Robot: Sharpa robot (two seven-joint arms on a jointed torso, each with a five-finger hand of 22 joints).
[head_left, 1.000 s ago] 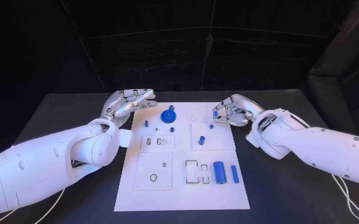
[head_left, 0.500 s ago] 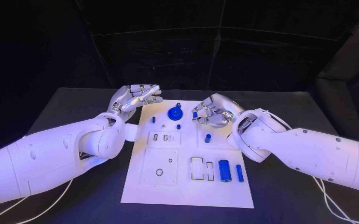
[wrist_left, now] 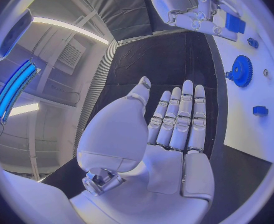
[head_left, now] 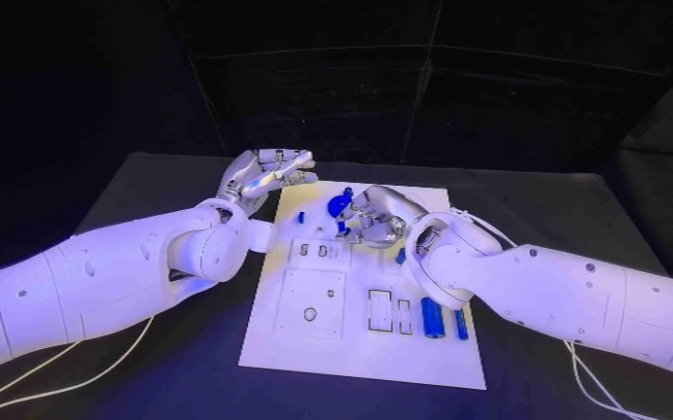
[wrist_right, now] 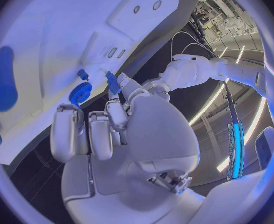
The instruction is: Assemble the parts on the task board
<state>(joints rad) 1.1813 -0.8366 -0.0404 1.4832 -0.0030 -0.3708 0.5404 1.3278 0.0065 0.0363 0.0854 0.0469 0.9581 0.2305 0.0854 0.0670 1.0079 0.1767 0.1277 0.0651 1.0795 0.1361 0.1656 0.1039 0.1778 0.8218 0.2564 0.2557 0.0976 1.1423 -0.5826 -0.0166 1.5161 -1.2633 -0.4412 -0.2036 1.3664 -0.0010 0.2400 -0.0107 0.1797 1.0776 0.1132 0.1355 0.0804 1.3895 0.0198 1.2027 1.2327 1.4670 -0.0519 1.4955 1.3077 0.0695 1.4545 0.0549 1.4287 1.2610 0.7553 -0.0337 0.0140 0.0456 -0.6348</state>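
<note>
The white task board [head_left: 362,360] lies in the middle of the black table. A blue gear [head_left: 339,205] stands near its far edge, also seen as the blue gear [wrist_left: 241,70] and the blue gear [wrist_right: 81,92]. My right hand [head_left: 369,214] hovers over the board just beside the gear and pinches a small blue part [wrist_right: 112,80] between thumb and fingertip. From the left wrist, that same right hand [wrist_left: 193,5] shows with the blue part [wrist_left: 233,22]. My left hand [head_left: 266,173] is held by the board's far left corner, palm [wrist_left: 168,134] flat, fingers straight, holding nothing.
A blue cylinder [head_left: 432,317] and a slimmer blue pin [head_left: 462,323] lie at the board's near right. A small blue peg [head_left: 301,216] stands left of the gear. Rectangular slots [head_left: 378,309] and an oval hole [head_left: 310,314] open in the near half. Black table surrounds the board.
The camera has shifted. Relative to the board, my right hand has moved from its far right edge leftward to beside the gear. My left hand stays at the far left corner.
</note>
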